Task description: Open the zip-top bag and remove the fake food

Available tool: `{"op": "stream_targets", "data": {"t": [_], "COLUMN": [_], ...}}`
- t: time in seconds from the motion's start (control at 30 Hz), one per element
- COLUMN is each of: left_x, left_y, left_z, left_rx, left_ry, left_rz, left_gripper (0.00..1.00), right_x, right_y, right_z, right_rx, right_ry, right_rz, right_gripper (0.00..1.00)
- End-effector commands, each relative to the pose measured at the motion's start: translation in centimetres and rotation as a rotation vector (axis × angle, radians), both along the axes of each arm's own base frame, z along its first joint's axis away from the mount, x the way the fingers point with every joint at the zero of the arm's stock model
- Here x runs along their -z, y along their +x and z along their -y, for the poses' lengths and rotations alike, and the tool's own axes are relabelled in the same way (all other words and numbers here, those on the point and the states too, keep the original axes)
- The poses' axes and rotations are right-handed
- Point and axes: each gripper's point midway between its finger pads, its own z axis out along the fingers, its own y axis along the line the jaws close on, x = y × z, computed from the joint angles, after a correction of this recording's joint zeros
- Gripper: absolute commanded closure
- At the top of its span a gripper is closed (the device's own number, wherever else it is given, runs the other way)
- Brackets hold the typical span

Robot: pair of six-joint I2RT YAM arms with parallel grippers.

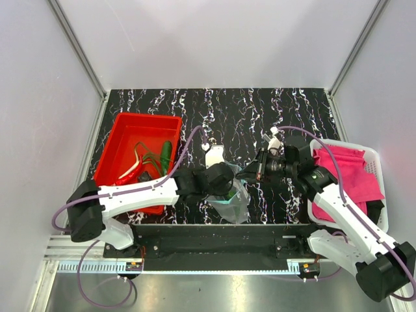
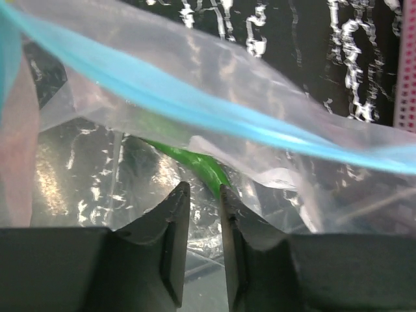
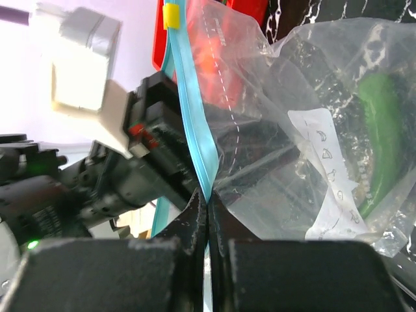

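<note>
The clear zip-top bag (image 1: 238,204) hangs between my two grippers near the table's front middle. My right gripper (image 3: 208,198) is shut on its blue-teal zip strip (image 3: 192,110); in the top view this gripper (image 1: 249,172) is at the bag's right side. My left gripper (image 2: 203,187) is inside the bag's mouth (image 2: 260,78), jaws a narrow gap apart, with a bright green piece of fake food (image 2: 207,168) just past the tips. A green piece (image 3: 381,130) also shows through the bag beside the white label (image 3: 328,175). A dark green cucumber (image 1: 167,153) and a red chili (image 1: 130,173) lie in the red tray (image 1: 123,123).
The red tray stands at the left. A white basket (image 1: 373,156) holding a pink cloth (image 1: 354,172) stands at the right, close to my right arm. The black marbled table (image 1: 227,110) stretches behind the bag.
</note>
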Motion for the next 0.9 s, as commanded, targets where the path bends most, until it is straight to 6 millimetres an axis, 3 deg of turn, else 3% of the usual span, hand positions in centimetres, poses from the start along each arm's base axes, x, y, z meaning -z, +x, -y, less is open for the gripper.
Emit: {"op": "stream_targets", "data": {"t": [0.0, 0.17, 0.33, 0.43, 0.67, 0.87], "left_x": [2.2, 5.2, 6.1, 6.4, 8.0, 10.9], "left_y": [0.9, 1.0, 1.4, 1.6, 1.7, 2.0], "left_z": [-1.2, 0.2, 2.2, 3.0, 4.6, 5.0], "left_rx": [-0.052, -0.030, -0.014, -0.009, -0.003, -0.023], "left_ry": [0.065, 0.110, 0.067, 0.051, 0.043, 0.088], "left_rz": [-0.003, -0.048, -0.059, -0.056, -0.086, -0.119], "left_gripper": [0.71, 0.70, 0.67, 0.59, 0.42, 0.39], "right_x": [0.5, 2.9, 4.0, 4.7, 4.5, 4.4], "right_y": [0.0, -0.6, -1.1, -1.3, -1.4, -1.6], "right_z": [-0.2, 0.5, 1.2, 1.8, 2.3, 2.5], "right_rx": [0.004, 0.033, 0.049, 0.071, 0.085, 0.086], "right_ry": [0.021, -0.011, -0.044, -0.086, -0.107, -0.110], "right_rz": [0.007, -0.021, -0.039, -0.046, -0.027, -0.023], "right_gripper": [1.00, 1.00, 1.00, 1.00, 1.00, 1.00]}}
